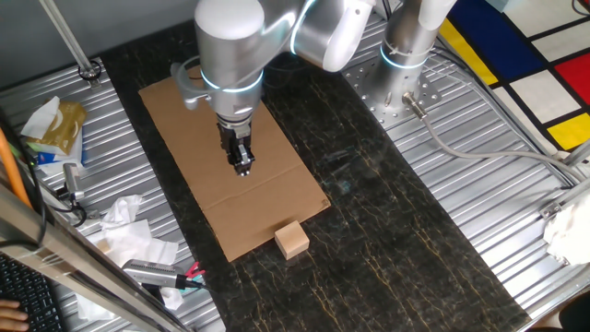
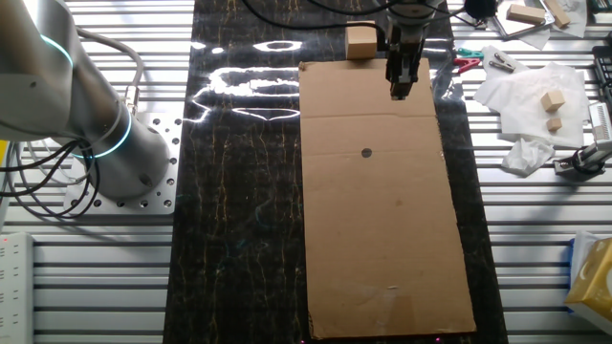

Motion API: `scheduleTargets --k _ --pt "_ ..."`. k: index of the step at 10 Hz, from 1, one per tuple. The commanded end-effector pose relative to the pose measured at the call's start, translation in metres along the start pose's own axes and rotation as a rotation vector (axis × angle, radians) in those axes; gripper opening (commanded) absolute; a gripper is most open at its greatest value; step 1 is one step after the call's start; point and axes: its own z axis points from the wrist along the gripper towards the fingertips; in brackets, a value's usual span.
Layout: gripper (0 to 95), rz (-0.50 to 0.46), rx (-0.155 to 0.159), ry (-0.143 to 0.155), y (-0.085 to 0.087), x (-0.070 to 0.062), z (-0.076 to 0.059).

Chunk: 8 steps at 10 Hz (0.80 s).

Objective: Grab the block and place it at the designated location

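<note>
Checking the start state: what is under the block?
The block sits on the dark tabletop, touching the cardboard's edge. Whether a corner overlaps the sheet is hidden. The gripper hangs apart.

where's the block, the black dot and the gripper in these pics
block [image 1: 291, 241]: one fixed view, on its top face.
black dot [image 2: 367, 152]: the other fixed view, at its centre.
gripper [image 1: 242, 167]: one fixed view, midway between its fingertips.
</note>
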Motion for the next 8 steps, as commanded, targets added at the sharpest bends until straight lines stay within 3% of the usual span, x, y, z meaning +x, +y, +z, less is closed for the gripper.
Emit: scheduleTargets --k 1,6,7,8 --pt "38.0 0.000 0.001 0.000 -0.0002 -0.0003 0.0002" --pt "38.0 0.002 0.002 0.001 -0.0002 -0.0003 0.0002" --pt "19.0 0.000 0.003 -0.001 -0.0002 -0.0003 0.0002" --pt "19.0 -0.004 0.006 -0.002 -0.0002 -0.0003 0.0002"
